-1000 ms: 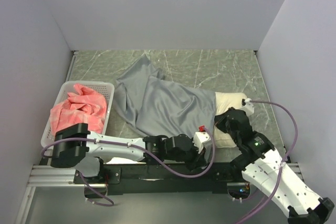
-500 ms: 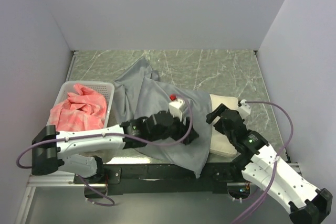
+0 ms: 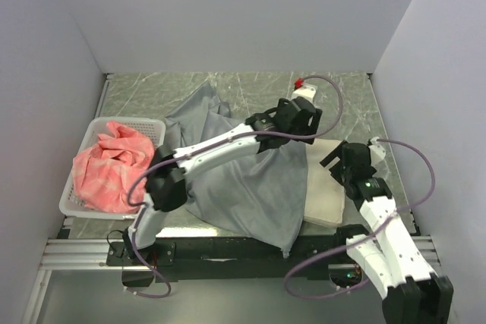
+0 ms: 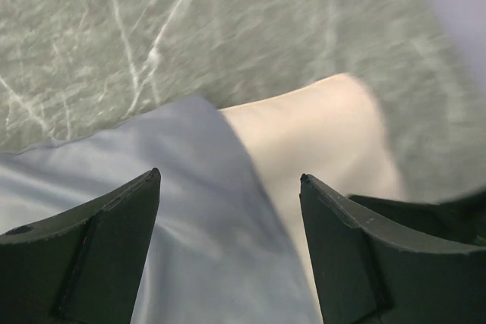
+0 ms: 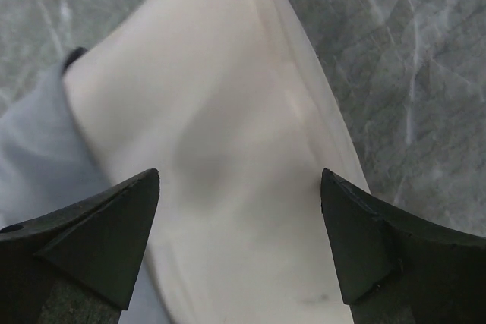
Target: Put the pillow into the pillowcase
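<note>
The grey pillowcase lies spread across the middle of the table, and its right edge overlaps the cream pillow. The pillow's right part sticks out uncovered. My left gripper hangs open above the pillow's far end; in the left wrist view the left gripper has the pillowcase edge and the pillow below it, and nothing between its fingers. My right gripper is open over the pillow's middle. In the right wrist view the right gripper frames the pillow, with the pillowcase at the left.
A white lattice basket holding a pink-red checked cloth stands at the left edge. The pillowcase's near corner hangs over the front rail. Walls close in the table at the back and both sides. The left arm stretches across the pillowcase.
Both grippers opened and let go. The left arm swung from the near edge up to the pillow's far end. The pillowcase has spread toward the front edge, and the right gripper drew back slightly.
</note>
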You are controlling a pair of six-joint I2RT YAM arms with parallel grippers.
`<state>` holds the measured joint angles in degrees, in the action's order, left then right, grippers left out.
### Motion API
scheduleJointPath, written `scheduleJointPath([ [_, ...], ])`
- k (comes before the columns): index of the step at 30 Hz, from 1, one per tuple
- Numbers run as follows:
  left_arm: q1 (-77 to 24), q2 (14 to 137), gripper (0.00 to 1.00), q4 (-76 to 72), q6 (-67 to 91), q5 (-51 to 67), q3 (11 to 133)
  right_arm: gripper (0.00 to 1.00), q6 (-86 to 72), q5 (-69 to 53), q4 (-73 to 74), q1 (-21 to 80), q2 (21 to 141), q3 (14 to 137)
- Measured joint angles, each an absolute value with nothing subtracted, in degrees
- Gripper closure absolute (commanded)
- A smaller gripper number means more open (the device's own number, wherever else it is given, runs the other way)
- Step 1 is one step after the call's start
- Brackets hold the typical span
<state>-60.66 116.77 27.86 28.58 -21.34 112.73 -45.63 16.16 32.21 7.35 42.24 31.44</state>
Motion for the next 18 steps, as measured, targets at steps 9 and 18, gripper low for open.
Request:
scheduleJointPath([
  [9, -57.4, 133.4, 0.14, 34.6, 21.1, -20.5, 120.5, 0.33, -44.4, 10.3, 19.9, 3.7, 50.7, 25.4],
  [18, -56.6, 136.9, 0.32, 32.2, 19.7, -19.9, 125.2, 1.0, -47.0, 6.6, 11.3, 3.4, 49.1, 21.1],
])
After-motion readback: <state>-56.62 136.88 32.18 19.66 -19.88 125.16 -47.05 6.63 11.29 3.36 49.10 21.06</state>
